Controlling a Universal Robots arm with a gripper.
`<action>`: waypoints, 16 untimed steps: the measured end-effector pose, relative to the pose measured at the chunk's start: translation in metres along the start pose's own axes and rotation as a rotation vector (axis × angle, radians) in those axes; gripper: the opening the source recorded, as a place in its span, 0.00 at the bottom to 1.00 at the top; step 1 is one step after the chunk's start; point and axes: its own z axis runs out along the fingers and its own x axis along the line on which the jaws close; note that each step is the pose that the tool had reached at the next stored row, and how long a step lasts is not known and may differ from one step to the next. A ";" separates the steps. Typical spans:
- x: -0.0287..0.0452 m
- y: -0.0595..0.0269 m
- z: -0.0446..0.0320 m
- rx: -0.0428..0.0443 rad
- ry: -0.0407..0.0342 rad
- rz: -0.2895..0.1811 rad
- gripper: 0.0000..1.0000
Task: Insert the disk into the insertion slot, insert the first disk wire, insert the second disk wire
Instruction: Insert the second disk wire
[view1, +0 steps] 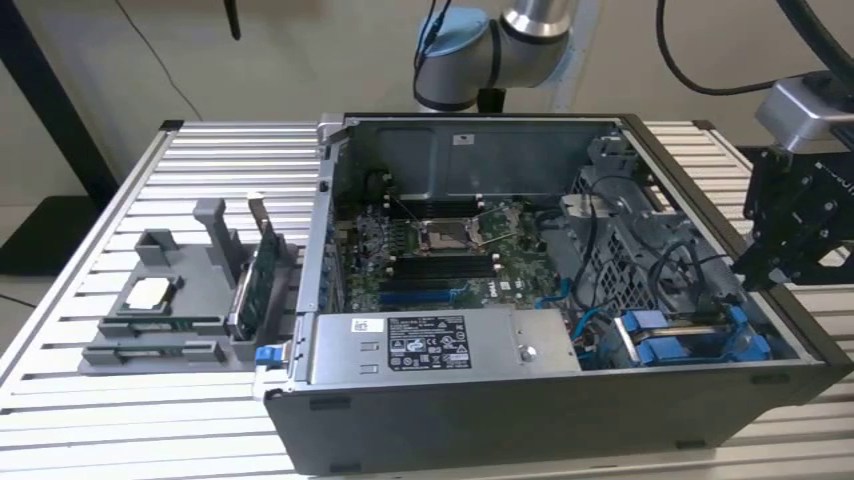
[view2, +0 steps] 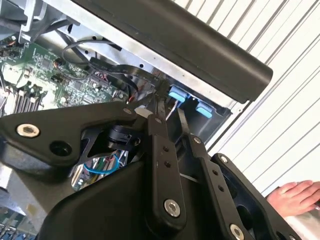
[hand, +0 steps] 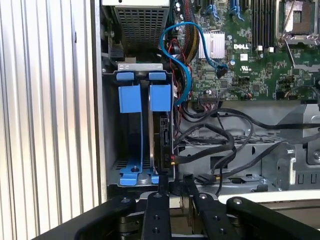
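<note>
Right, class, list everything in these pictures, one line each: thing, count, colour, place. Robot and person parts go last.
computer case: one, dark grey, open, on the table
table: one, silver, slatted, under everything
motherboard: one, green, flat inside the case
power supply: one, silver, labelled, inside the case
drive cage: one, grey, beside the power supply
blue drive carriers: two, blue, side by side in the drive cage
blue cable: at least one, blue, looping beside the carriers
black cables: several, black, beside the drive cage
parts holder: one, grey, on the table at the exterior view's left
hand: one, over the table slats
robot arm: one, silver and blue, behind the case
gripper: one, black, close to the drive cage
</note>
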 end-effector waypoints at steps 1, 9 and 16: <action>0.0000 -0.0001 0.0000 0.0000 -0.0001 0.000 0.26; -0.0012 -0.0035 0.0013 -0.0006 0.0000 0.000 0.26; -0.0014 -0.0047 0.0036 -0.0014 -0.0148 0.000 0.26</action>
